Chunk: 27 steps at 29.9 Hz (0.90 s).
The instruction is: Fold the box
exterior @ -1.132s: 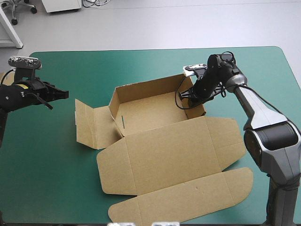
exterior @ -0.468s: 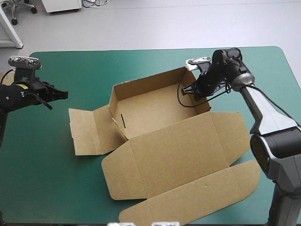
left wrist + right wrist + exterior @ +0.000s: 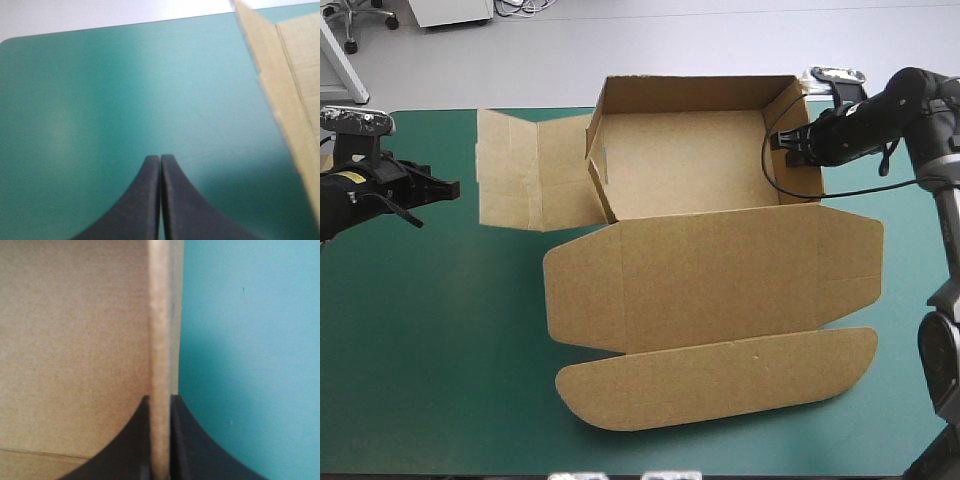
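Toward 12 o'clock the box (image 3: 700, 270) has swung; my right gripper (image 3: 160, 400) pinches its wall, left gripper (image 3: 160, 157) pressed together; I'd keep lifting.

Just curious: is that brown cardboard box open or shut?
Open. The brown cardboard box is a tray with raised walls; its lid panel spreads flat in front.

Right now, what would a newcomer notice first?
The box dominates mid-table: tray walls up on the far side, lid flat toward the near edge, one flap spread to the left. The right gripper is shut on the tray's right wall, the board's edge pinched in it. The left gripper is shut on nothing, over bare cover left of the box.
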Each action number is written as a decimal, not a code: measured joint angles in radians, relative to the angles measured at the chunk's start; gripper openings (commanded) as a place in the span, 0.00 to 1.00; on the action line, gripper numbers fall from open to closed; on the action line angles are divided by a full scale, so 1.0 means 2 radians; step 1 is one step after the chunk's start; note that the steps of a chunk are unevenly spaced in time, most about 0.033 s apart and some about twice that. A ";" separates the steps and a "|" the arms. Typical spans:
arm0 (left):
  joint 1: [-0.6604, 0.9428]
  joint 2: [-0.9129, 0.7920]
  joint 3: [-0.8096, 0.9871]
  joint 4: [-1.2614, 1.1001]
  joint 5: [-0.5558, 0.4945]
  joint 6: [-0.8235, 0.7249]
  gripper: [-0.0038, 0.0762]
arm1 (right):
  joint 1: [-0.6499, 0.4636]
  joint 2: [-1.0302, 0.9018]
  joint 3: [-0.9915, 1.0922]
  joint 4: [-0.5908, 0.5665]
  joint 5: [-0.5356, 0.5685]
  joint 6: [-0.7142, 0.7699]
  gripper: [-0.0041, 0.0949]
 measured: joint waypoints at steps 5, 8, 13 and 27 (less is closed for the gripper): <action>0.000 -0.003 -0.034 -0.033 0.025 0.000 0.05 | -0.014 -0.037 0.000 0.007 0.001 -0.007 0.03; 0.000 -0.003 -0.047 -0.040 0.029 0.000 0.05 | -0.015 -0.058 0.000 0.011 0.001 -0.011 0.02; 0.000 0.000 -0.052 -0.070 0.031 0.000 0.05 | -0.015 -0.095 0.000 0.013 0.001 -0.011 0.02; 0.076 0.108 -0.102 -0.330 0.119 0.097 0.05 | -0.015 -0.145 0.000 -0.023 0.001 -0.004 0.02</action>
